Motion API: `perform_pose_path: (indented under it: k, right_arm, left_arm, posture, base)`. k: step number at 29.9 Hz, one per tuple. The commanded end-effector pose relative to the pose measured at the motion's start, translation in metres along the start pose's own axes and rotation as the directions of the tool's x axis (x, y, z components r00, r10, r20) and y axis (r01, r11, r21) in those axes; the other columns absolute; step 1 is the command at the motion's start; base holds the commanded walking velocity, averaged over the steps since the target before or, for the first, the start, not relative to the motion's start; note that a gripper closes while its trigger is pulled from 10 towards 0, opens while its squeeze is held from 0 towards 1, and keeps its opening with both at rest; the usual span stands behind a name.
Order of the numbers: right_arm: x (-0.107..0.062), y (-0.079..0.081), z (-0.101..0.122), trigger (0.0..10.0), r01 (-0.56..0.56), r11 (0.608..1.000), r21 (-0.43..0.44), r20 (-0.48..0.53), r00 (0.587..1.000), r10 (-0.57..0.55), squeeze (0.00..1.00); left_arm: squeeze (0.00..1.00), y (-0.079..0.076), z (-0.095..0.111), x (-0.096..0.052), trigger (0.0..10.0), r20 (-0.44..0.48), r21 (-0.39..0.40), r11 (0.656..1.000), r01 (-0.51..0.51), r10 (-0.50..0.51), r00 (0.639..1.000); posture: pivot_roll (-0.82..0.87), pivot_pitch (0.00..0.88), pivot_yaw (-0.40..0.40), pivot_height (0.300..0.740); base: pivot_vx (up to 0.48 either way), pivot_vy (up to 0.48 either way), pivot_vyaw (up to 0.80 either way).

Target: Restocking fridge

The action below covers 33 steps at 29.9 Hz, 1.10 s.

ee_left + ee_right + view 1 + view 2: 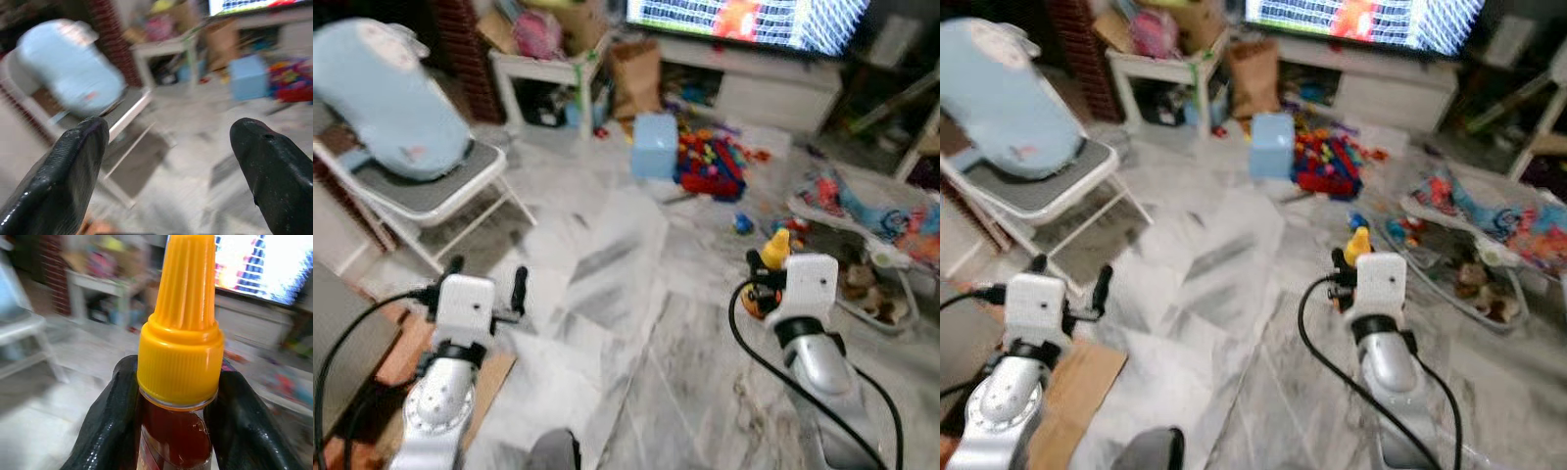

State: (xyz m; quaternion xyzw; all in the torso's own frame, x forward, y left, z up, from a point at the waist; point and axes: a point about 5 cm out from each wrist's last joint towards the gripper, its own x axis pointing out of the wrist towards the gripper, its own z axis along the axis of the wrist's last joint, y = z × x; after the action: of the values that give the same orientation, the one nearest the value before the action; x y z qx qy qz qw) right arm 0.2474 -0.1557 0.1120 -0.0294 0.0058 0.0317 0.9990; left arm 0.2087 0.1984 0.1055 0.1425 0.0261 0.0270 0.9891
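A grey marble floor [636,323] is spread out ahead, scattered with toys [710,162] toward its far edge, where a lit television [744,20] is seen on a white stand. At the floor's left side a folding chair [431,196] is set, with a pale blue cushion [386,93] resting on its seat. A light blue box [654,145] is placed just beside the toys. The left gripper [487,279] is held out low over the floor at the left, its two black fingers [73,166] spread wide apart with nothing between them. The right gripper [759,279] is raised at the right, and its fingers [110,421] are clamped on the neck of a sauce bottle [178,357], held upright with its yellow ribbed cap above the fingers and dark reddish-brown contents below.
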Motion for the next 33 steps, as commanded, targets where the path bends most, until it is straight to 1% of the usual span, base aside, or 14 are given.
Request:
perform_pose_path:
  k: [1, 3, 7, 11, 12, 14, 17, 21, 24, 26, 28, 33]
  right_arm:
    - [-0.001, -0.006, 0.001, 10.0, 0.006, 1.000, -0.013, 0.002, 1.000, -0.006, 0.00]
    - [0.000, -0.005, 0.002, 10.0, -0.007, 1.000, -0.011, -0.002, 1.000, 0.007, 0.00]
    - [0.000, -0.004, 0.002, 10.0, -0.018, 1.000, -0.007, -0.005, 1.000, 0.018, 0.00]
    - [0.000, -0.005, 0.001, 10.0, -0.024, 1.000, -0.010, -0.009, 1.000, 0.024, 0.00]
    - [0.001, -0.005, 0.001, 10.0, -0.026, 1.000, -0.015, -0.010, 1.000, 0.026, 0.00]
    - [0.001, -0.006, 0.000, 10.0, -0.029, 0.999, -0.019, -0.012, 1.000, 0.029, 0.00]
    - [0.003, -0.006, 0.001, 10.0, -0.034, 0.999, -0.024, -0.010, 0.999, 0.033, 0.00]
    - [0.006, -0.006, 0.003, 10.0, -0.028, 0.998, -0.057, 0.000, 1.000, 0.028, 0.00]
    - [0.007, -0.006, 0.004, 10.0, -0.028, 0.998, -0.056, 0.003, 1.000, 0.028, 0.00]
    - [0.008, -0.007, 0.004, 10.0, -0.028, 0.999, -0.047, 0.005, 1.000, 0.028, 0.00]
    - [0.008, -0.009, 0.005, 10.0, -0.024, 0.999, -0.029, 0.008, 1.000, 0.025, 0.00]
    - [0.008, -0.010, 0.005, 10.0, -0.028, 0.999, -0.035, 0.007, 1.000, 0.028, 0.00]
  left_arm:
    - [0.00, -0.003, 0.005, -0.005, 10.0, 0.005, -0.025, 1.000, -0.014, 0.014, 1.000]
    - [0.00, -0.005, 0.007, -0.011, 10.0, 0.007, -0.027, 0.999, -0.023, 0.023, 1.000]
    - [0.00, -0.004, 0.007, -0.017, 10.0, 0.009, -0.007, 0.999, -0.041, 0.041, 0.999]
    - [0.00, 0.000, 0.006, -0.024, 10.0, -0.015, -0.015, 0.998, -0.069, 0.068, 0.998]
    - [0.00, -0.001, 0.004, -0.028, 10.0, -0.036, -0.023, 0.997, -0.073, 0.072, 0.997]
    - [0.00, -0.002, 0.002, -0.031, 10.0, -0.049, -0.034, 0.997, -0.069, 0.067, 0.996]
    - [0.00, -0.003, 0.001, -0.028, 10.0, -0.057, -0.066, 0.996, -0.064, 0.060, 0.997]
    - [0.00, -0.005, 0.000, -0.025, 10.0, -0.062, -0.071, 0.996, -0.050, 0.046, 0.997]
    - [0.00, -0.006, -0.001, -0.024, 10.0, -0.071, -0.085, 0.995, -0.043, 0.037, 0.997]
    - [0.00, -0.005, -0.002, -0.023, 10.0, -0.084, -0.092, 0.995, -0.048, 0.040, 0.996]
    - [0.00, -0.006, -0.002, -0.022, 10.0, -0.087, -0.110, 0.993, -0.051, 0.042, 0.995]
    - [0.00, -0.006, -0.002, -0.022, 10.0, -0.086, -0.111, 0.992, -0.052, 0.042, 0.995]
  posture:
    - [0.05, 0.114, -0.087, 0.740]
    - [0.06, 0.117, -0.097, 0.740]
    - [0.08, 0.118, -0.102, 0.740]
    - [0.09, 0.117, -0.101, 0.740]
    - [0.09, 0.117, -0.101, 0.740]
    - [0.09, 0.116, -0.101, 0.740]
    - [0.08, 0.112, -0.102, 0.740]
    - [0.07, 0.104, -0.103, 0.740]
    - [0.07, 0.104, -0.103, 0.740]
    - [0.07, 0.101, -0.102, 0.740]
    - [0.07, 0.103, -0.108, 0.740]
    - [0.07, 0.101, -0.110, 0.740]
  base:
    - [0.000, 0.000, 0.80]
    - [0.000, 0.000, 0.80]
    - [0.000, 0.000, 0.80]
    - [0.000, 0.000, 0.80]
    - [0.000, 0.000, 0.80]
    - [0.000, 0.000, 0.80]
    - [0.000, 0.000, 0.80]
    - [0.000, 0.000, 0.80]
    - [0.000, 0.000, 0.80]
    - [0.000, 0.304, 0.80]
    - [0.000, 0.480, 0.00]
    - [0.000, 0.480, 0.00]
